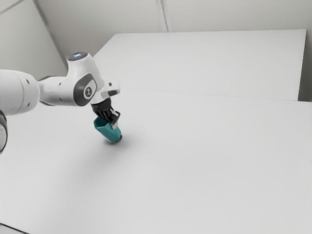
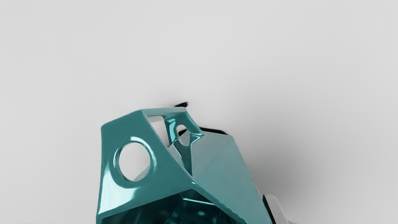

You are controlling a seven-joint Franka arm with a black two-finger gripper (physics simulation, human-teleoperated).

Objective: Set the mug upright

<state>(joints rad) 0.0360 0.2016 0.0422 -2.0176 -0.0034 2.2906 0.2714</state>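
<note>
Pale, bare surface [image 1: 185, 161] spreads below a grey wall [image 1: 234, 14]. Left of centre in the exterior view, the teal mug [image 1: 107, 131] leans, mouth toward the upper left, base low at the lower right. The claw [image 1: 115, 123] meets its upper side, probably because that slant needs support; whether it grips, I cannot tell.

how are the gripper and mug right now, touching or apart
Touching: the wrist view shows a finger of the gripper flush against the outer wall of the tilted mug, no gap between them.
</note>
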